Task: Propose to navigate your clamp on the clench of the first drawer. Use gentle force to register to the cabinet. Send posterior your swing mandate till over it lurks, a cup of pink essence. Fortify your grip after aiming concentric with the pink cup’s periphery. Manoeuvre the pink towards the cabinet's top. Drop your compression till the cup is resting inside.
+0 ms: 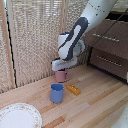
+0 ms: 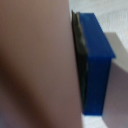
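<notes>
Blue-tipped clamp (image 1: 61,70) on the white arm grips the small matte pink cup (image 1: 61,76) near the table's back edge; lifting straight, then swinging toward the dark brown wooden cabinet (image 1: 107,46) seems wise.

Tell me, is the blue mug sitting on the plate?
No, the blue mug stands on the bare wood table, apart from the plate.

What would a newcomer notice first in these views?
The bulky white arm reaching down mid-scene, its tool right at the pink cup. In the wrist view, pink fills the frame against a blue finger. The dark cabinet stands at the exterior view's right.
</notes>
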